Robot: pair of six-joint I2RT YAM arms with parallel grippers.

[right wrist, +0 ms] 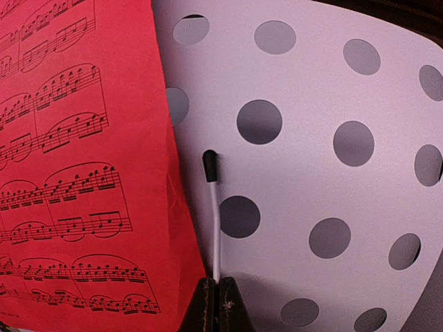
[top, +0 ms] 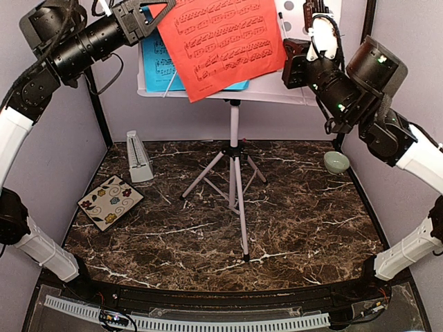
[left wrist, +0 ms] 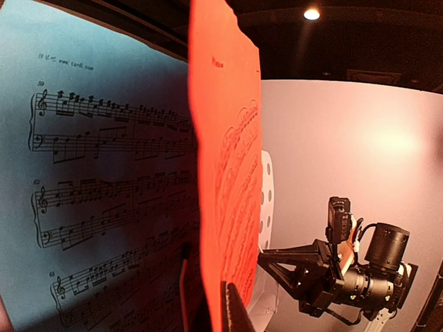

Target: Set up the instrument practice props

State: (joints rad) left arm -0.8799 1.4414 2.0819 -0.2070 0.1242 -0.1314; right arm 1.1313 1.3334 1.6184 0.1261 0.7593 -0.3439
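The white perforated music stand (top: 235, 149) stands on its tripod mid-table. A blue music sheet (top: 156, 59) rests on its desk. In front of the blue sheet (left wrist: 104, 173) a red-orange music sheet (top: 221, 38) hangs tilted, its upper left corner pinched in my shut left gripper (top: 163, 14). The red-orange sheet (left wrist: 225, 138) runs edge-on between the left gripper's (left wrist: 211, 304) fingers. My right gripper (right wrist: 216, 304) is shut on the stand's white wire page holder (right wrist: 214, 221), right of the red-orange sheet (right wrist: 76, 173) against the desk (right wrist: 311, 173). The pale grey metronome (top: 138, 158) stands at the table's back left.
A floral square coaster (top: 111, 202) lies at the left in front of the metronome. A small green bowl (top: 336, 162) sits at the back right. The tripod legs (top: 242, 221) spread over the table's middle. Grey walls close in the sides and back.
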